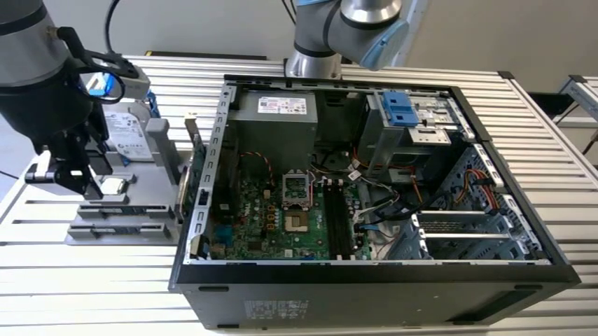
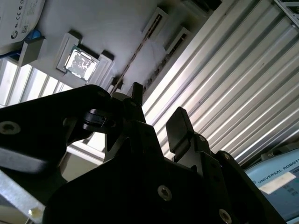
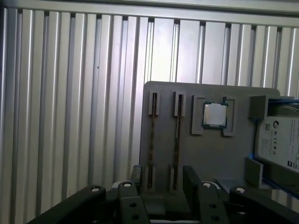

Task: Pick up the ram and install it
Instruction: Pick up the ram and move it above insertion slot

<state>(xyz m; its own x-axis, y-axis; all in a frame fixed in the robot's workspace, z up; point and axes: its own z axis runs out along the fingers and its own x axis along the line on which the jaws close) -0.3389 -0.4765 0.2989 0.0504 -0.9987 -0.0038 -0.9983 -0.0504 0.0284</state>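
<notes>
Two ram sticks stand on edge in parallel slots of a grey holder (image 3: 210, 154). In the first wrist view they show as thin brownish lines, one ram (image 3: 152, 140) beside the other (image 3: 177, 140). The second wrist view shows one ram (image 2: 134, 58) edge-on. My gripper (image 3: 162, 170) (image 2: 158, 105) hangs open just above the holder's slotted end, with nothing between its black fingers (image 3: 190, 177). In the exterior view the gripper (image 1: 89, 187) is over the holder (image 1: 122, 224), at the exterior view's left of the open computer case (image 1: 374, 269).
The holder also carries a square processor chip (image 3: 215, 115) and a silver hard drive (image 3: 282, 140) with blue clips. Inside the case, the green motherboard (image 1: 262, 224) has long black memory slots (image 1: 338, 217), loose cables and a drive cage (image 1: 411, 115). Ribbed metal table (image 3: 70, 116) all around.
</notes>
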